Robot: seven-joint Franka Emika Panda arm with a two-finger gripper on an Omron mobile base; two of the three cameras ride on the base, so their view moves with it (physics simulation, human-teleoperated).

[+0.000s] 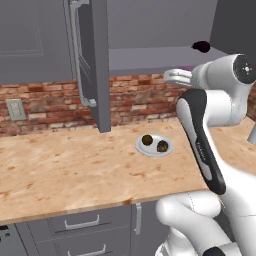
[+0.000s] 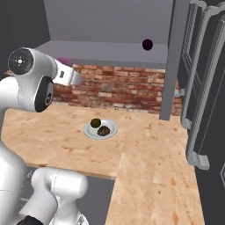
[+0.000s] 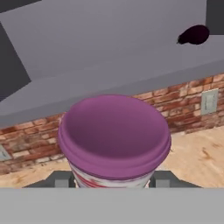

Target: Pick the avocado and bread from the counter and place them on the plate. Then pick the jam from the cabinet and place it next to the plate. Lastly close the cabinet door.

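My gripper (image 3: pixel 113 180) is shut on the jam (image 3: pixel 114 135), a red-and-white jar with a magenta top, held in the air just in front of the open cabinet's grey shelf (image 3: pixel 109 52). From the base, only a sliver of the jam (image 1: pixel 188 67) (image 2: pixel 65 61) shows past the white hand. On the counter (image 1: pixel 75 165) sits the pale plate (image 1: pixel 140 148) (image 2: pixel 88 131). It carries the olive-green avocado (image 1: pixel 147 139) (image 2: pixel 95 122) and the mottled brown bread (image 1: pixel 162 146) (image 2: pixel 104 131). The cabinet door (image 1: pixel 95 65) (image 2: pixel 173 66) stands open.
A black-maroon lump (image 1: pixel 201 47) (image 2: pixel 147 44) (image 3: pixel 194 35) lies on the cabinet shelf. A brick wall (image 1: pixel 140 95) backs the counter, with an outlet (image 1: pixel 15 109). Tall dark doors with bar handles (image 2: pixel 197 96) stand at the right. Grey drawers (image 1: pixel 80 222) sit below.
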